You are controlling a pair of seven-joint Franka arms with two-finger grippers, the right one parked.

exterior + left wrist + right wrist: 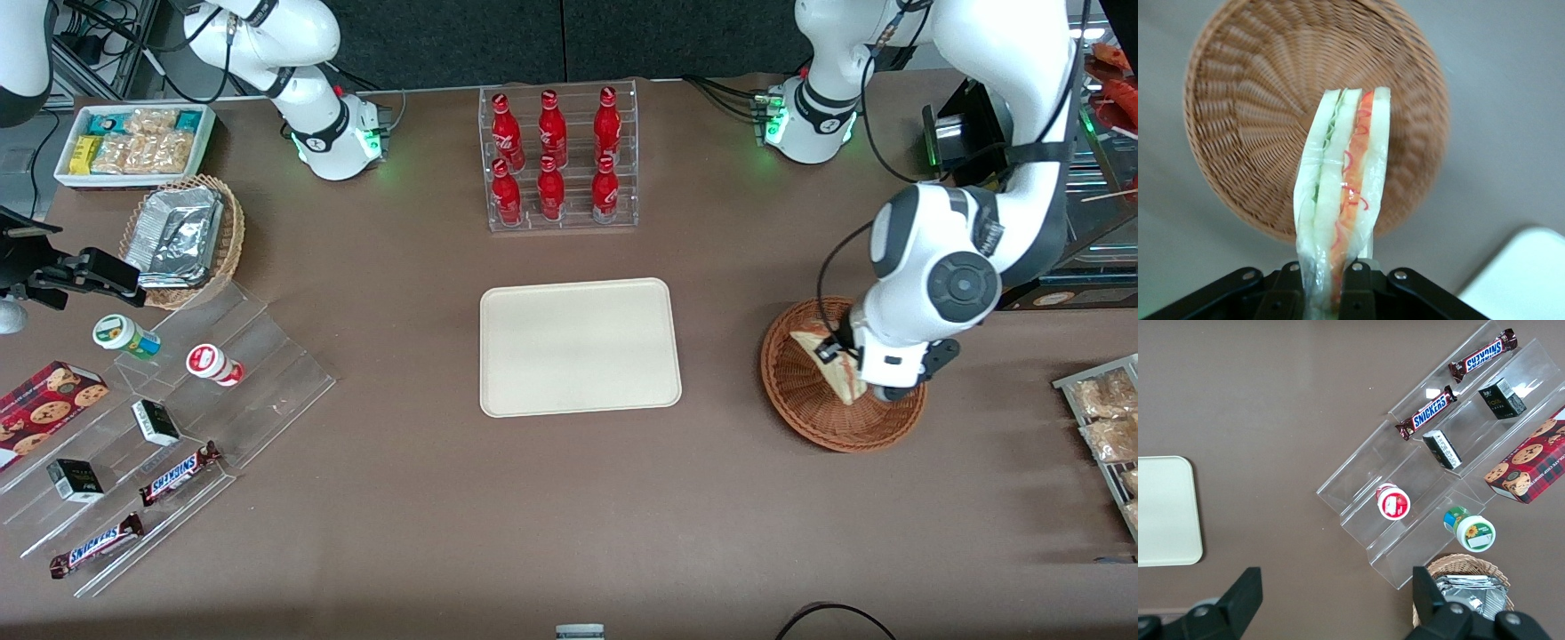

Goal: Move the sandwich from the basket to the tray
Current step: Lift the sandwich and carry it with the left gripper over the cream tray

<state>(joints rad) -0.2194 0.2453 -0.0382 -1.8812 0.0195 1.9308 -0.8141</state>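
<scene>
Hand [1323, 280] gripping sandwich [1345, 193] above basket [1238, 113]

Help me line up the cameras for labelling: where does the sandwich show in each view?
Front view: sandwich above the basket, held in the tool, toward the working arm's end.
Left wrist view: sandwich held upright in the tool, above the basket.
Right wrist view: not in it.
Shared landmark: tray.
</scene>
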